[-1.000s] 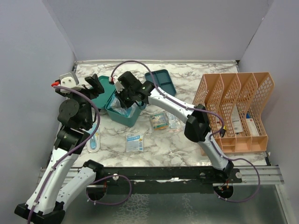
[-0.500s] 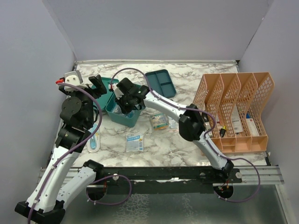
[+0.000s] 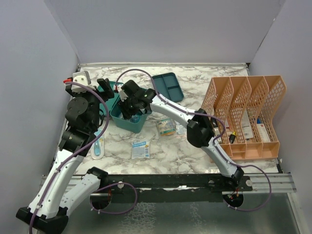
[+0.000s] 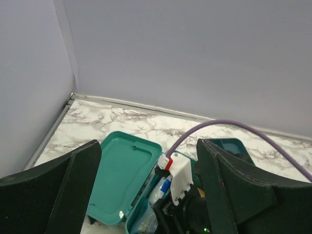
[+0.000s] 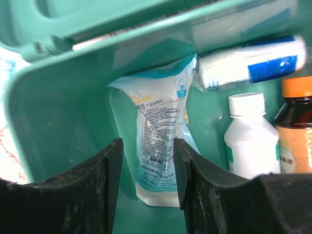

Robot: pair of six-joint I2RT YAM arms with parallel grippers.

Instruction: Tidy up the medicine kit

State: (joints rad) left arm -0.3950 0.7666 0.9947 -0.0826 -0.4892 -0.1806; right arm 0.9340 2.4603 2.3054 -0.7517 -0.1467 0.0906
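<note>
Since a second ago, the right gripper (image 5: 146,148) has been lowered into the open teal box (image 3: 127,124). Its jaws, shut then, are now parted above a white pouch (image 5: 156,126) lying inside. The left gripper (image 4: 147,146) is held wide and empty over the lid (image 4: 119,178). The box is set at the back left of a marble table (image 3: 195,148), which is enclosed by plain grey walls (image 3: 161,29).

I'm looking down from high behind the near edge of the tabletop (image 3: 170,153), taking in all of it. My left wrist camera is facing the far-left corner from mid height. My right wrist camera is peering closely inside the green box (image 5: 58,126), which all three views are sharing.
</note>
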